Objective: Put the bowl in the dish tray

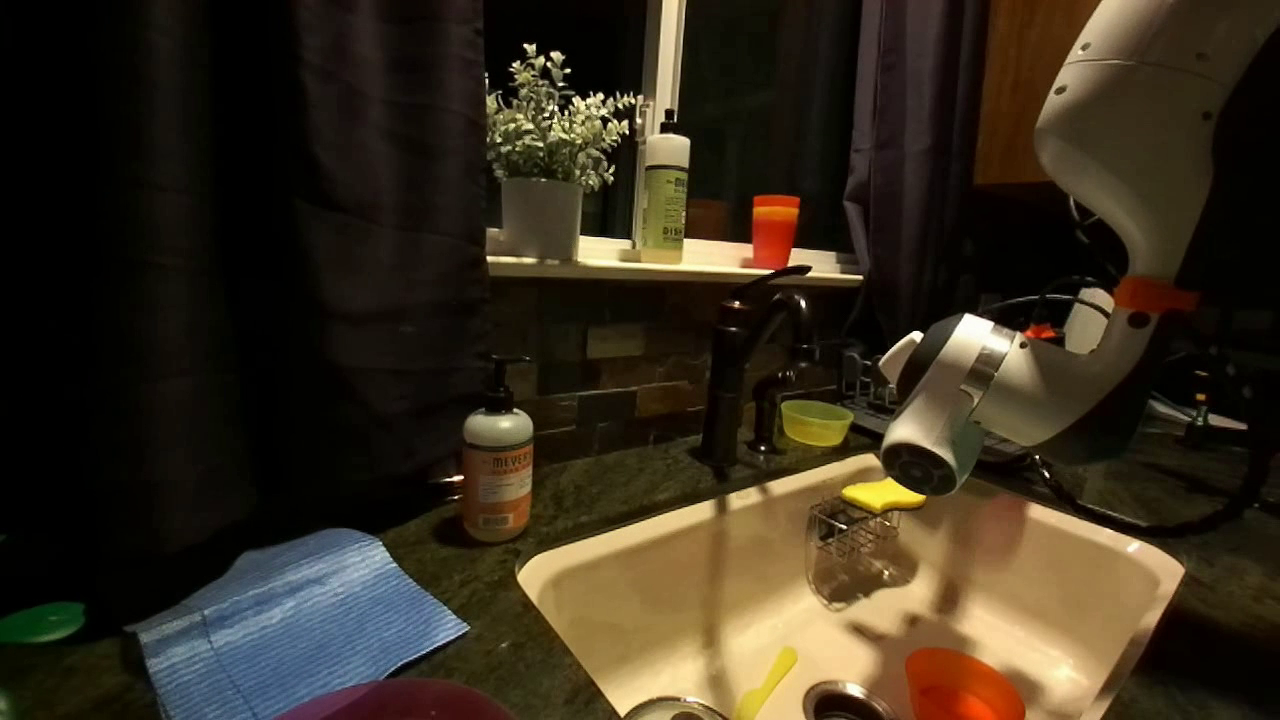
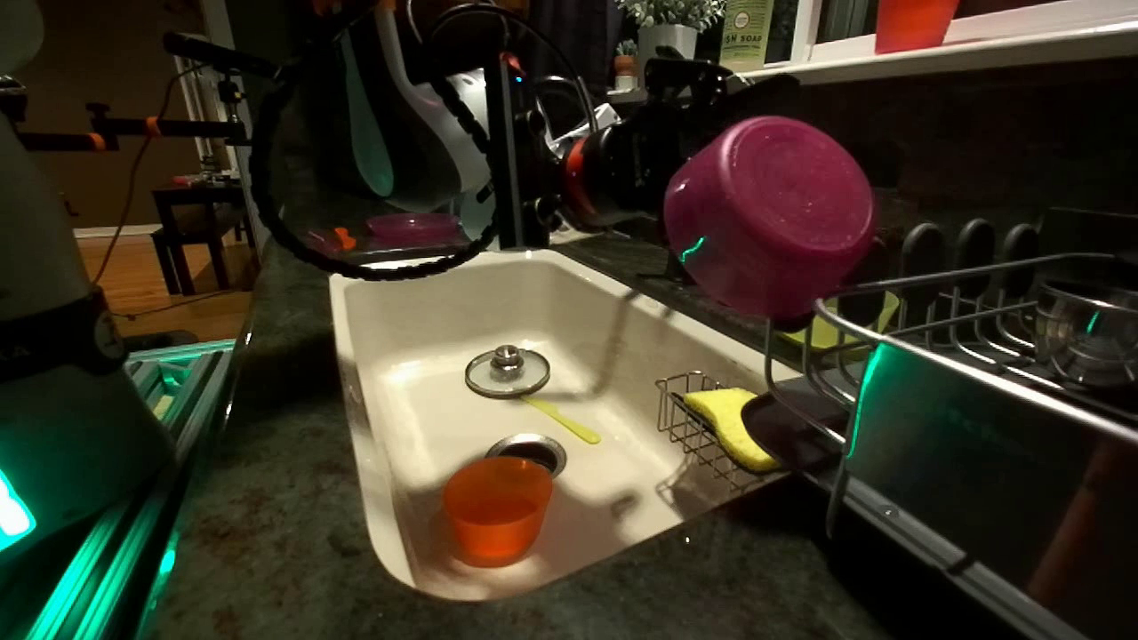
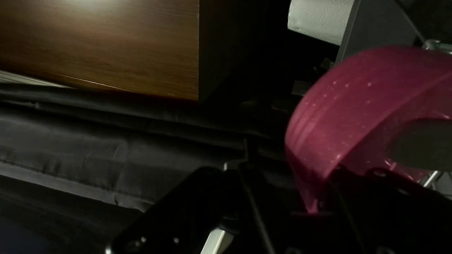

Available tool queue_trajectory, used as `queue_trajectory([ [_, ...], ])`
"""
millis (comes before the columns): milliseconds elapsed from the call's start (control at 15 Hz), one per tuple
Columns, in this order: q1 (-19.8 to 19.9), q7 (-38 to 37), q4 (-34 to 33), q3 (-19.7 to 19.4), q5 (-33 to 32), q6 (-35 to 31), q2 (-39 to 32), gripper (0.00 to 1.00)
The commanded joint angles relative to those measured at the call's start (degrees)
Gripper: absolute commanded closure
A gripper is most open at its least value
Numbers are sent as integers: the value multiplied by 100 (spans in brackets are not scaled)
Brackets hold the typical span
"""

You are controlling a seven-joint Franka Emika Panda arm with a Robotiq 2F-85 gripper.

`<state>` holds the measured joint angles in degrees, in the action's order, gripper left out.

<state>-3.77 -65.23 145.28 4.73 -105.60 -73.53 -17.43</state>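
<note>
Arm (image 1: 1080,390): extended in from two o'clock in an exterior view, the load being hidden behind it there

Sink (image 2: 418,436): spread out at six o'clock in an exterior view, best kept off the path

Dish tray (image 2: 942,480): set between three and four o'clock in an exterior view, its edge to be cleared before any lowering is begun

Pink bowl (image 2: 769,213): held aloft at the tray's ten o'clock corner, tipped with its base toward the viewer; whether the edge is touched cannot be told; placing is judged to be next, and a short move toward four o'clock is called for

Gripper (image 3: 303,201): clamped, it seems, upon the bowl's wall, though the exact pinch is lost in shadow; the hold should be loosened only once weight is taken by the tray

Metal vessel (image 2: 1089,329): stood inside the tray toward two o'clock; a landing on its nine o'clock side should be favored

Yellow-green bowl (image 1: 816,425): placed at nine o'clock of the tray in an exterior view, liable to be brushed by a wide swing

Prongs (image 2: 923,253): lined up along the tray's twelve o'clock edge, to be passed slowly lest the wall be snagged
</note>
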Motion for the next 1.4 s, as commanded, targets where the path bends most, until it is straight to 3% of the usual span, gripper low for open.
queue_trajectory([
  [0,44,-105,-66,18,-194,137,-208,36],
  [333,83,-71,-113,12,-216,89,-236,1],
  [667,118,-50,-147,18,-195,23,-292,7],
  [933,128,-4,-142,20,-194,-9,-355,0],
  [1333,191,41,-124,30,-162,-136,-457,0],
])
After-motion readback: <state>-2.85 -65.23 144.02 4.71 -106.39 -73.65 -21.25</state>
